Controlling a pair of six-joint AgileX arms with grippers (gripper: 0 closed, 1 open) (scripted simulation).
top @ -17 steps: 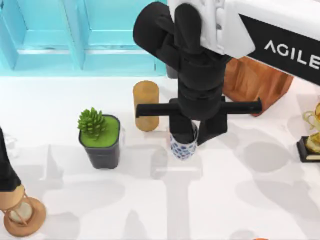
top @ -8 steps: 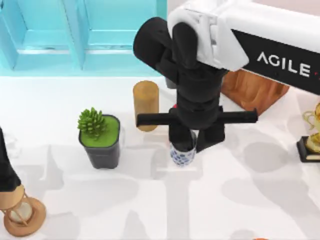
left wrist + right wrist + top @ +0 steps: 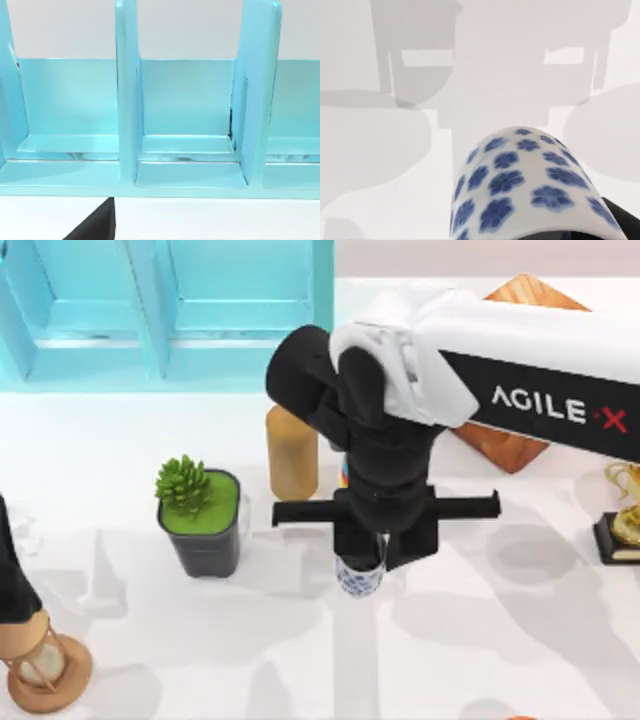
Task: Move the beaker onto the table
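Note:
The beaker [image 3: 359, 580], white with blue flowers, hangs upright between the black fingers of my right gripper [image 3: 372, 558], which is shut on it near the middle of the table [image 3: 480, 650]. In the right wrist view the beaker [image 3: 520, 190] sits close in front of the camera, with the glossy white table [image 3: 380, 150] and the arm's shadows beyond it. I cannot tell whether its base touches the tabletop. My left arm [image 3: 10, 575] stays parked at the left edge.
A tan wooden cylinder [image 3: 292, 455] stands just behind and left of the gripper. A potted succulent [image 3: 200, 512] is further left, an hourglass [image 3: 42, 670] at the front left. A light-blue cabinet [image 3: 170, 310] lines the back, a brown wooden block [image 3: 505, 445] sits back right, and a gold ornament [image 3: 625, 510] is at the right edge.
My right arm has carried the beaker toward the front of the table and slightly left, and the beaker looks smaller, so lower. The left arm has not moved.

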